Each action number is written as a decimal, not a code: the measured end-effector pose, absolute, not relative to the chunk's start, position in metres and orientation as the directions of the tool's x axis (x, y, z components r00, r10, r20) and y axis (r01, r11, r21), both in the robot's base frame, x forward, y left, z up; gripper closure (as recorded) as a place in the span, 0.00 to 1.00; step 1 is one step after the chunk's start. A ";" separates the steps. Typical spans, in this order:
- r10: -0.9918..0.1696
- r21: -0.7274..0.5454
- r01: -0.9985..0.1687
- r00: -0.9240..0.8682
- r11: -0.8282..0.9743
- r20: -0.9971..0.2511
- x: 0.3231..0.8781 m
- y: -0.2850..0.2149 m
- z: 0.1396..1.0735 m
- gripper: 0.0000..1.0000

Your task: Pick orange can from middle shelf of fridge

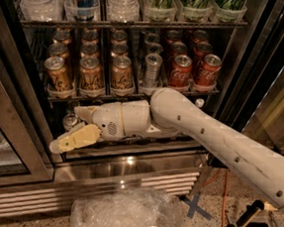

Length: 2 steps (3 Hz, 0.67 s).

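Gripper (67, 129) sits low at the fridge (127, 171) front, below the middle shelf (133, 97) rail and level with the lower shelf. Jaws are spread wide and hold nothing: one finger up, one angled down-left. The nearest orange can (91, 76) stands upright in the front row of the middle shelf, so it's above the jaws and further in, just right of them. Can axis is vertical. Likely needs a lift over the rail, then a reach in around the can's sides. Red cans (180, 71) are off to the right.
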<state>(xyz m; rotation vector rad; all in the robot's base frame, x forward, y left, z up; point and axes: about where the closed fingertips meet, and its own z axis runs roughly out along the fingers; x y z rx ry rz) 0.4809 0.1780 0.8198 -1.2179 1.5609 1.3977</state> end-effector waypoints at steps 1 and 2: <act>-0.164 0.332 -0.940 -0.340 0.077 -0.926 0.480 0.146 0.813 0.00; -0.144 0.340 -0.927 -0.363 0.161 -0.921 0.481 0.115 0.807 0.00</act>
